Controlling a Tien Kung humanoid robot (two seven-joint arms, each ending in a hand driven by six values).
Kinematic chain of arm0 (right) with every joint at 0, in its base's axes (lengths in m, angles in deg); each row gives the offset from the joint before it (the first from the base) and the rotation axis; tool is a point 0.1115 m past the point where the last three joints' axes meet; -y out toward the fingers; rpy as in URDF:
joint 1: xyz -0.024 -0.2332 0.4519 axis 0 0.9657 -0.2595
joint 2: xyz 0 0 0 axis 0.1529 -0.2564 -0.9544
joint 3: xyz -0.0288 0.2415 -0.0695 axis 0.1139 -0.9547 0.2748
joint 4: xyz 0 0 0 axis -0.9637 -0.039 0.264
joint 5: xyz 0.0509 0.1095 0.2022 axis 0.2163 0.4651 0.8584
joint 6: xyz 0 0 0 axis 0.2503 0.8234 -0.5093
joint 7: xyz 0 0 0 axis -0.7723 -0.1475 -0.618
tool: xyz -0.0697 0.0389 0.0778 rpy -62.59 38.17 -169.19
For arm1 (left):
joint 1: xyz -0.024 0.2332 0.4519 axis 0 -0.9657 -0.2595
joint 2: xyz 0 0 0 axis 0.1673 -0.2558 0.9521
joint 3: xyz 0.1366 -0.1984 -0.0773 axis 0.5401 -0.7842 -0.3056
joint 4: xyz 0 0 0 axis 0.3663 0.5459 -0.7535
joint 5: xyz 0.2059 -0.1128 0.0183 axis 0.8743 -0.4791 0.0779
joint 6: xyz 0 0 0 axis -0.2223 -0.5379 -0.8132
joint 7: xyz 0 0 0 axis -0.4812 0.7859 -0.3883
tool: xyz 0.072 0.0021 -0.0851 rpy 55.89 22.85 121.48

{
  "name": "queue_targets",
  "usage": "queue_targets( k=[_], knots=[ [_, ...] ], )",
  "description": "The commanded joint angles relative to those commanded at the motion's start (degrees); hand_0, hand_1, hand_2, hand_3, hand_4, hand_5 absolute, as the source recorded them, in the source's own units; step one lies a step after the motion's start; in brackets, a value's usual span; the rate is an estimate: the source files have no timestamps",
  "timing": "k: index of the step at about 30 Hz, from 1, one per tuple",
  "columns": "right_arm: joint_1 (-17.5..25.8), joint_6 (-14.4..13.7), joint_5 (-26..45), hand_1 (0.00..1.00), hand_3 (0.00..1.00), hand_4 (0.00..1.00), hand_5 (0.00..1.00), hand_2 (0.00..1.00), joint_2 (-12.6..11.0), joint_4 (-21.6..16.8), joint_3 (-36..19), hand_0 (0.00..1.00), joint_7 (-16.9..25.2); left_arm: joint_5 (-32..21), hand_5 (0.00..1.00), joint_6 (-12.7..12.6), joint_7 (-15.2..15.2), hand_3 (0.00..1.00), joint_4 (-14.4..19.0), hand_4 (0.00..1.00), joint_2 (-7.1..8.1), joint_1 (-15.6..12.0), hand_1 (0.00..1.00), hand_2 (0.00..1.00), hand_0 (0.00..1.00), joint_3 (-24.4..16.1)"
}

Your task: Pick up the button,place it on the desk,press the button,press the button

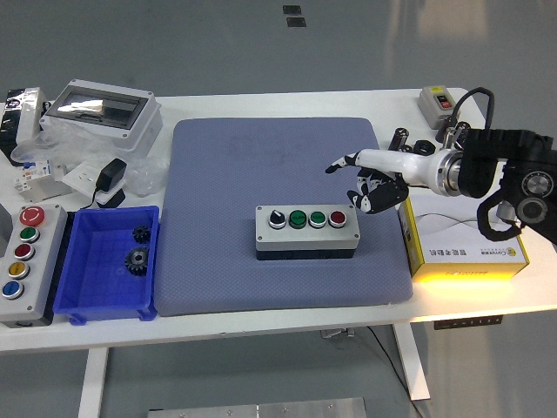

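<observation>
Your right hand (370, 178) hangs above the blue-grey mat (261, 174), up and to the right of the button box (306, 231) and clear of it. Its index finger (344, 163) points out to the left while the other fingers curl in under the palm, and it holds nothing and touches nothing. The button box lies flat on the mat, a little right of the mat's middle, with a black selector knob, two green buttons and one red button (337, 218) in a row on its top face. The right arm comes in from the right edge over the yellow box (466, 254), and its black wrist housing covers part of that box and of the small parts behind it, so you cannot make those out well. The curled fingers are dark and bunched, so you cannot tell each one apart. Your left hand is out of view. At the left edge of the worktop (287, 313) a second control box (22, 252) is cut off by the frame, beside the blue bin (96, 305) holding two gears.
</observation>
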Motion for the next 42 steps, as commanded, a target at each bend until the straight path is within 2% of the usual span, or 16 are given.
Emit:
queue_targets(
  k=[3,5,6,7,9,12,13,15,18,19,24,25,30,31,42],
  knots=[
    [5.6,-6.8,-5.9,0.066,0.888,0.253,0.023,0.221,4.7,3.5,-6.8,0.007,5.9,-0.2,0.249,0.1,0.1,0.658,0.0,0.850,-0.57,-0.3,0.587,0.620,0.657,0.4],
    [9.0,-10.9,-7.3,0.066,0.888,0.253,0.023,0.221,7.4,5.5,-10.6,0.007,9.9,-0.1,0.249,0.1,0.1,0.658,0.0,0.850,-0.79,-0.4,0.587,0.620,0.657,0.4],
    [10.9,-13.3,-6.7,0.066,0.888,0.253,0.023,0.221,8.9,6.4,-12.6,0.007,12.3,-0.1,0.249,0.1,0.2,0.658,0.0,0.850,-0.84,-0.5,0.587,0.620,0.657,0.4],
    [12.8,-15.7,-5.8,0.065,0.864,0.356,0.140,0.231,10.3,7.2,-14.6,0.002,14.7,0.0,0.251,0.1,0.2,0.658,0.0,0.850,-0.87,-0.6,0.587,0.620,0.657,0.4],
    [16.1,-20.0,-3.8,0.065,0.864,0.356,0.140,0.231,12.8,8.0,-17.8,0.002,18.9,0.3,0.251,0.1,0.3,0.658,0.0,0.850,-0.87,-0.6,0.587,0.620,0.657,0.3],
    [20.8,-25.9,-0.5,0.065,0.864,0.356,0.140,0.231,15.0,8.3,-22.2,0.002,24.9,0.6,0.251,0.1,0.4,0.658,0.0,0.850,-0.84,-0.6,0.587,0.620,0.657,0.2],
    [22.4,-27.8,0.6,0.344,0.833,0.560,0.239,0.548,15.4,8.4,-23.7,0.229,26.8,0.7,0.252,0.0,0.5,0.658,0.0,0.850,-0.84,-0.5,0.587,0.620,0.657,0.2],
    [25.6,-31.0,3.3,0.344,0.833,0.560,0.239,0.548,16.0,8.6,-26.7,0.229,30.5,0.8,0.252,-0.3,0.9,0.658,0.0,0.850,-0.83,-0.4,0.587,0.620,0.657,0.3],
    [29.5,-34.1,6.9,0.344,0.833,0.560,0.239,0.548,16.5,9.0,-30.2,0.229,34.9,1.4,0.252,-0.9,1.5,0.658,0.0,0.850,-0.82,-0.3,0.587,0.620,0.657,0.1],
    [30.5,-34.5,7.9,0.646,0.709,0.607,0.302,0.690,16.7,9.1,-31.1,0.574,36.0,1.6,0.254,-1.0,1.6,0.658,0.0,0.849,-0.79,-0.3,0.587,0.620,0.657,0.0],
    [33.3,-35.0,12.4,0.646,0.709,0.607,0.302,0.690,17.7,9.6,-34.3,0.574,40.0,2.3,0.254,-1.2,1.9,0.658,0.0,0.849,-0.43,0.0,0.587,0.620,0.657,-0.5],
    [33.4,-35.0,12.8,0.718,0.710,0.629,0.315,0.740,17.8,9.7,-34.6,0.704,40.3,2.3,0.257,-1.2,1.9,0.657,0.0,0.848,-0.34,0.1,0.587,0.621,0.657,-0.5],
    [33.7,-35.3,15.1,0.718,0.710,0.629,0.315,0.740,17.8,9.8,-36.2,0.704,41.8,2.6,0.257,-1.2,2.0,0.657,0.0,0.848,0.01,0.5,0.587,0.621,0.657,-0.4],
    [33.8,-35.3,15.4,0.748,0.712,0.654,0.336,0.754,17.9,9.8,-36.4,0.761,42.0,2.7,0.263,-1.2,2.0,0.655,0.0,0.838,0.08,0.5,0.587,0.621,0.657,-0.5],
    [34.3,-34.3,19.0,0.753,0.711,0.657,0.342,0.755,18.0,10.1,-38.3,0.767,42.9,4.1,0.264,-1.7,2.7,0.655,0.0,0.840,1.22,1.2,0.587,0.620,0.657,-0.9]
  ],
)
